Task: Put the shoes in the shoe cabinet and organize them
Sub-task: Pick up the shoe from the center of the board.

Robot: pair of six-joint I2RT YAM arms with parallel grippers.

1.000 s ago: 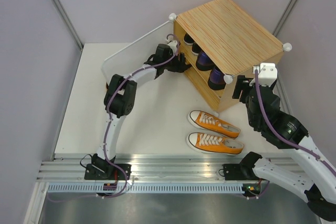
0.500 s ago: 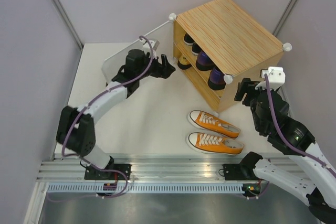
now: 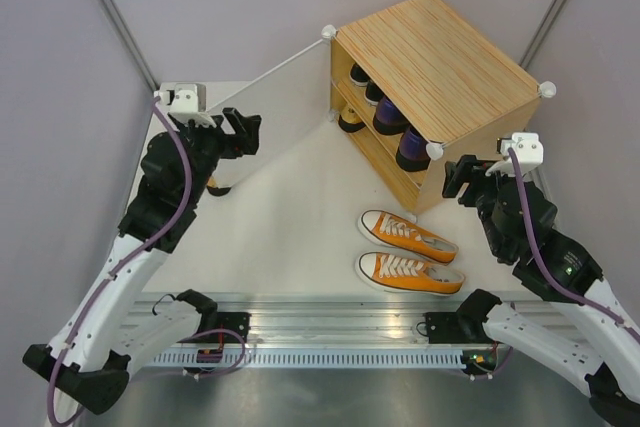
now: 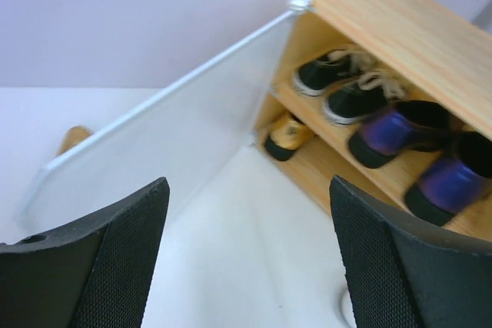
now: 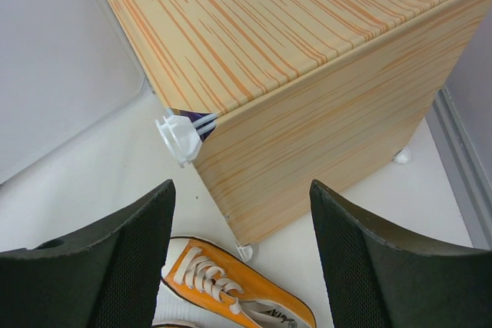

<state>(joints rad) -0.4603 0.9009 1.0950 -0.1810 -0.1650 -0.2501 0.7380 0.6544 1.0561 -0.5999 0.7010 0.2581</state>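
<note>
The shoe cabinet [image 3: 440, 57] stands at the back right with its white panel door [image 3: 275, 97] swung open to the left. On its upper shelf sit black sneakers [image 4: 330, 73] and purple loafers [image 4: 392, 132]. A gold pump [image 4: 286, 134] lies on the lower shelf. Two orange sneakers [image 3: 405, 235] lie side by side on the table in front of the cabinet. My left gripper [image 3: 246, 133] is open and empty, hovering in front of the door, by its free end. My right gripper [image 3: 462, 175] is open and empty beside the cabinet's right front corner, above the orange sneaker [image 5: 231, 293].
A small tan object [image 4: 73, 140] peeks out behind the door's far end. Grey walls close in the white table [image 3: 290, 237] on three sides. A metal rail [image 3: 330, 312] with both arm bases runs along the near edge.
My left arm has pulled back from the cabinet's opening to the left side of the table, its jaws now wider. The right gripper has barely shifted.
</note>
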